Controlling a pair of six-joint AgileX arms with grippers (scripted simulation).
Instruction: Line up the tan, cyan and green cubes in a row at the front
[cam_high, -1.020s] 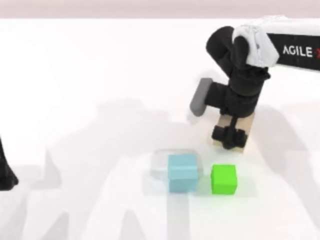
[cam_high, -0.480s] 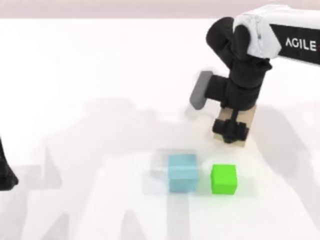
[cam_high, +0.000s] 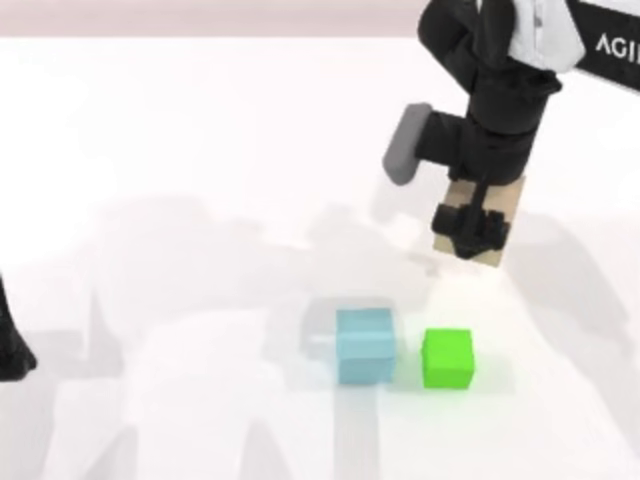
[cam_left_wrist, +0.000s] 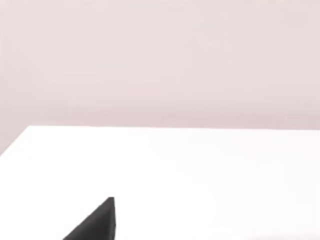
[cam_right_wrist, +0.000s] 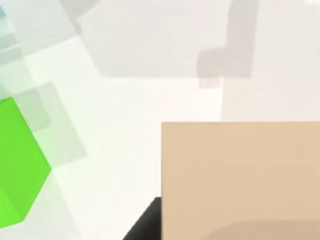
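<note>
The plain matte tan cube (cam_high: 487, 222), flat-faced and sharp-edged, sits at the top view's upper right, pinched by the right gripper (cam_high: 470, 232). Lower centre, the pale cyan cube (cam_high: 365, 345) and smaller bright green cube (cam_high: 447, 358) rest side by side on the white table (cam_high: 200, 250). The left gripper's state cannot be told.

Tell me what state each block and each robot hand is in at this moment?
Tan block: held in the right hand, lifted off the table.
Cyan block: resting on the table, near the front, untouched.
Green block: resting on the table just right of the cyan one, a small gap between them.
Right hand: shut on the tan block, behind the green one.
Left hand: partly in sight; its arm sits at the table's left edge.
</note>
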